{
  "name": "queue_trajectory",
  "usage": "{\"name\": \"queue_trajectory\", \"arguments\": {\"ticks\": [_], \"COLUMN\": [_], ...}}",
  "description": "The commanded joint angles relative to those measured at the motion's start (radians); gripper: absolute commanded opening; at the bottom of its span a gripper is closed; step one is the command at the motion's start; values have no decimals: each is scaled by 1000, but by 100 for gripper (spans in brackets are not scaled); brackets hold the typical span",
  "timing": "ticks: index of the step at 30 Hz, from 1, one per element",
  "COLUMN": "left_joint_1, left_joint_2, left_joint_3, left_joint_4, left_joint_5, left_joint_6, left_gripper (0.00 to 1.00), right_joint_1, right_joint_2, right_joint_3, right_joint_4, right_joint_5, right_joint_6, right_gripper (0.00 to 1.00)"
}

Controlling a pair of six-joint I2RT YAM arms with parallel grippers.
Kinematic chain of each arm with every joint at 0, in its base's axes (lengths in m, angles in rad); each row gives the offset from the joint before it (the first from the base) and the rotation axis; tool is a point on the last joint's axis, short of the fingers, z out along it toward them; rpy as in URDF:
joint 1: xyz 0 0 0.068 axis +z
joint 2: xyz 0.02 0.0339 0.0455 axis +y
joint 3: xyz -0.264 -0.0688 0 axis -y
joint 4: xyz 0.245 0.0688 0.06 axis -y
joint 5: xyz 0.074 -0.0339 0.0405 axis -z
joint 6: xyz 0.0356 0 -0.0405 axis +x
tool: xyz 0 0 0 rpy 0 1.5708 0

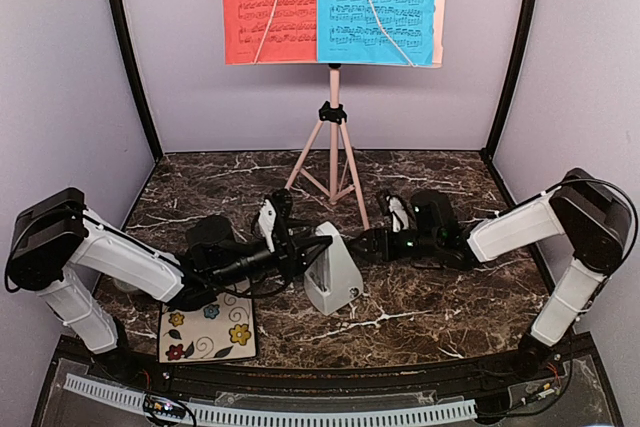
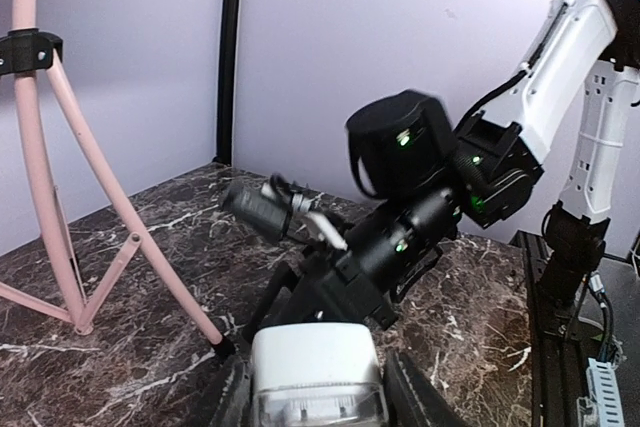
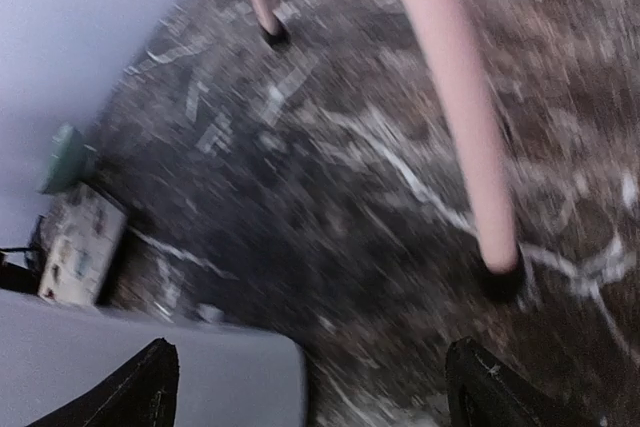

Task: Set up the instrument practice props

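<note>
The pale pink music stand [image 1: 333, 137] stands at the back centre with a red sheet [image 1: 268, 2] and a blue sheet [image 1: 378, 2] on its desk. Near the table's middle sits the white pyramid metronome [image 1: 335, 277], upright. My left gripper [image 1: 305, 257] reaches it from the left and is shut on it. In the left wrist view its top [image 2: 315, 367] sits between both fingers [image 2: 232, 399]. My right gripper [image 1: 368, 244] hovers just right of the metronome, jaws wide open. In the blurred right wrist view a corner of the metronome [image 3: 190, 377] shows low between its fingertips [image 3: 135, 392].
A floral tile [image 1: 207, 327] lies at the near left under my left arm, also visible as the tile [image 3: 80, 247] beside a small green bowl [image 3: 65, 157]. A stand leg [image 3: 455, 117] comes down close in front of my right gripper. Purple walls enclose the marble table [image 1: 450, 317].
</note>
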Motion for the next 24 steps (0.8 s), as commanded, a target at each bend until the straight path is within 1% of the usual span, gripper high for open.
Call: {"name": "queue_trajectory", "arguments": {"ticks": [1, 3, 5, 6, 9, 11, 14, 16, 17, 18, 20, 24], "left_joint_1": [-9, -9, -9, -9, -9, -9, -9, -9, -9, -9, -9, -10], "left_joint_2": [8, 15, 15, 12, -2, -20, -65, -89, -97, -102, -102, -85], "left_joint_3": [18, 26, 32, 38, 63, 82, 85, 84, 87, 89, 88, 85], "left_joint_4": [54, 31, 11, -7, -74, -132, -173, -207, -226, -246, -260, -255], "left_joint_5": [74, 67, 58, 52, 38, 13, -4, -11, -14, -16, -15, 8], "left_joint_6": [-43, -31, -24, -19, 0, 8, 17, 26, 31, 37, 42, 38], "left_gripper": [22, 22, 25, 29, 48, 58, 67, 76, 79, 81, 82, 79], "right_joint_1": [-11, -11, -12, -15, -32, -46, -66, -73, -74, -74, -74, -65], "right_joint_2": [7, -21, -49, -88, -161, -209, -258, -283, -292, -301, -310, -307], "right_joint_3": [-32, -31, -23, -15, 13, 34, 54, 62, 67, 72, 73, 81], "right_joint_4": [-147, -149, -167, -187, -242, -273, -307, -315, -315, -312, -286, -242], "right_joint_5": [57, 43, 42, 43, 52, 58, 59, 46, 34, 15, -44, -137], "right_joint_6": [-28, -23, -25, -29, -44, -54, -65, -64, -61, -54, -19, 52], "right_gripper": [94, 95, 96, 96, 98, 99, 100, 100, 100, 100, 100, 100]}}
